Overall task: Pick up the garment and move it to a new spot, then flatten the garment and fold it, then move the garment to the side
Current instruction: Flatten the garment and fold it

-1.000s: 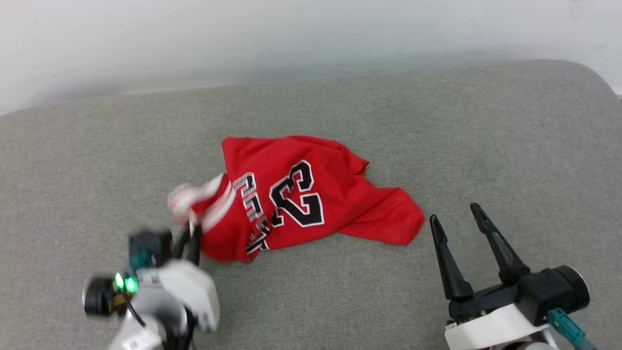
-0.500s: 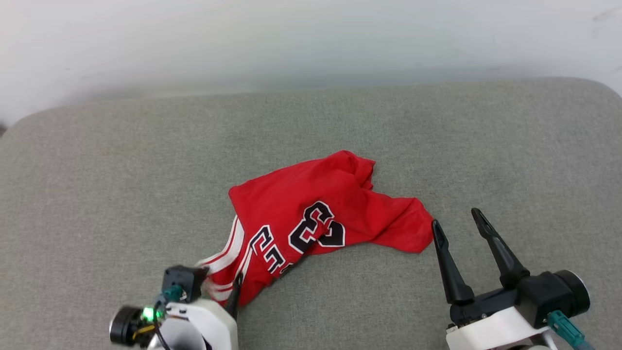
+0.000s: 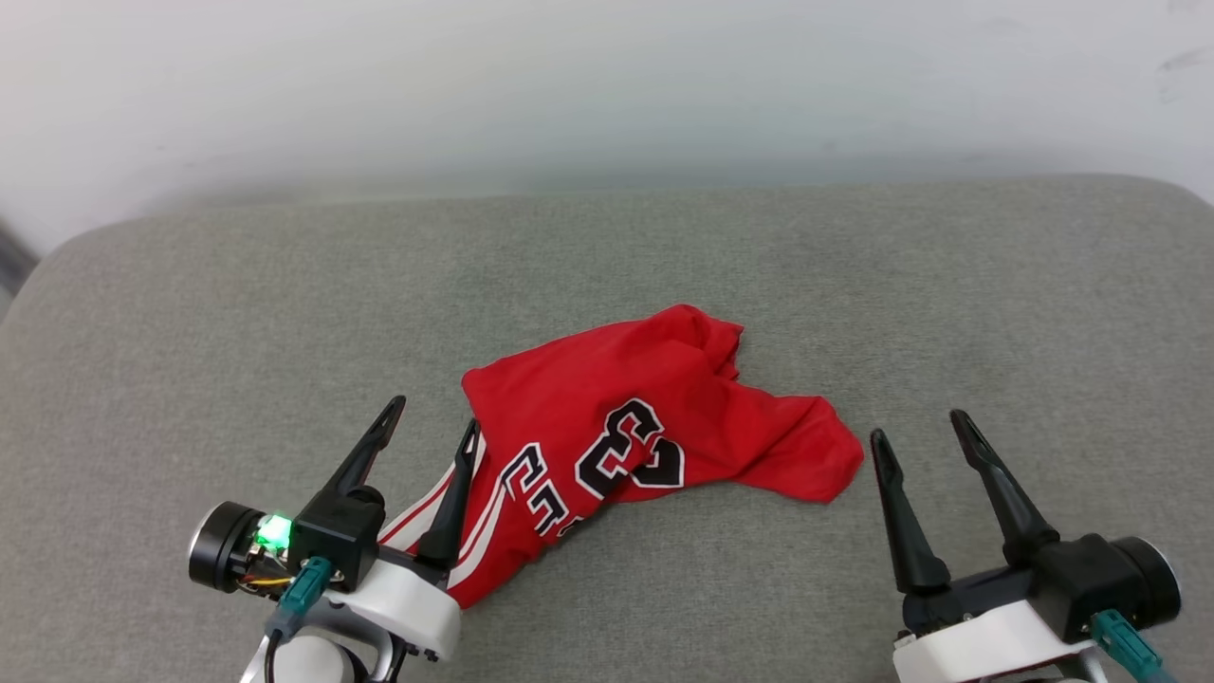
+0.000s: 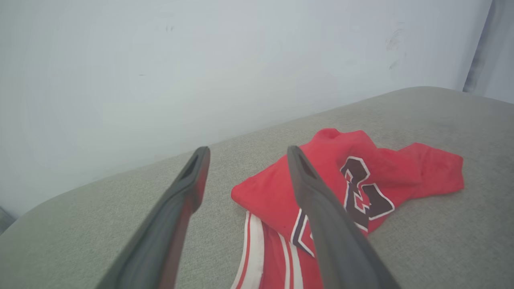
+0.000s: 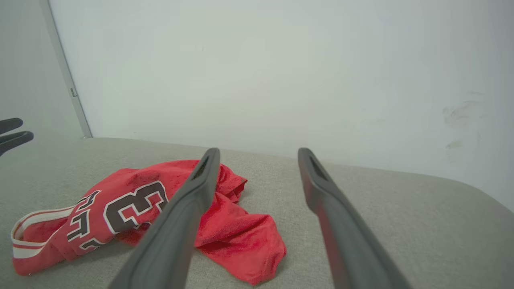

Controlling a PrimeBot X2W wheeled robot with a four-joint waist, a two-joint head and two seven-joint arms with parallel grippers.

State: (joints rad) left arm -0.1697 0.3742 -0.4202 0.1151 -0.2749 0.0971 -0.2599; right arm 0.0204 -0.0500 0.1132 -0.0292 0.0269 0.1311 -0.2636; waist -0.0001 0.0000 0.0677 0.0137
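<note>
On the grey cushion (image 3: 237, 332), dead centre: crumpled red garment (image 3: 588, 398), lying loose. Left gripper (image 3: 433, 415) at 7 o'clock, fingers spread, gripping nothing. Right gripper (image 3: 917, 426) at 5 o'clock, same deal.

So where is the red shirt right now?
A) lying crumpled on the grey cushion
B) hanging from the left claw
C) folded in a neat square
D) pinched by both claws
A: the red shirt lies bunched on the grey cushion, and the left claw and right claw are both open, gripping nothing.
</note>
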